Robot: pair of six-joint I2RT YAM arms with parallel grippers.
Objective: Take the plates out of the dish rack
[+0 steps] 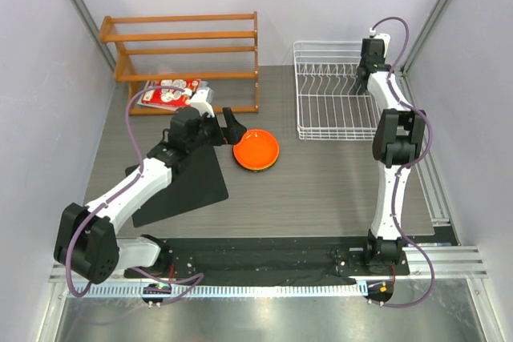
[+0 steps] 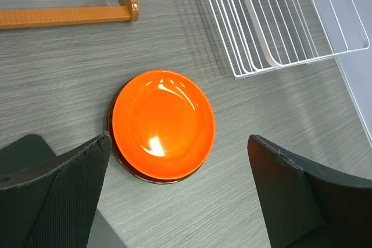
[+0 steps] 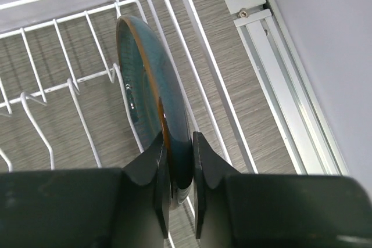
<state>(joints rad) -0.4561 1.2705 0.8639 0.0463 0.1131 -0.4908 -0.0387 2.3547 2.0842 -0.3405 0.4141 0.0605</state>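
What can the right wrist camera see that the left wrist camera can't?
Only the right wrist: the right gripper pinching the rim of the teal plate, which stands upright in the rack, and a metal rail beside the table. Only the left wrist: the orange plate lying flat on a darker plate, the open left gripper above it, and a corner of the wooden shelf. Both: the rack and the grey table. A dark sliver atop the left wrist view may be that plate.
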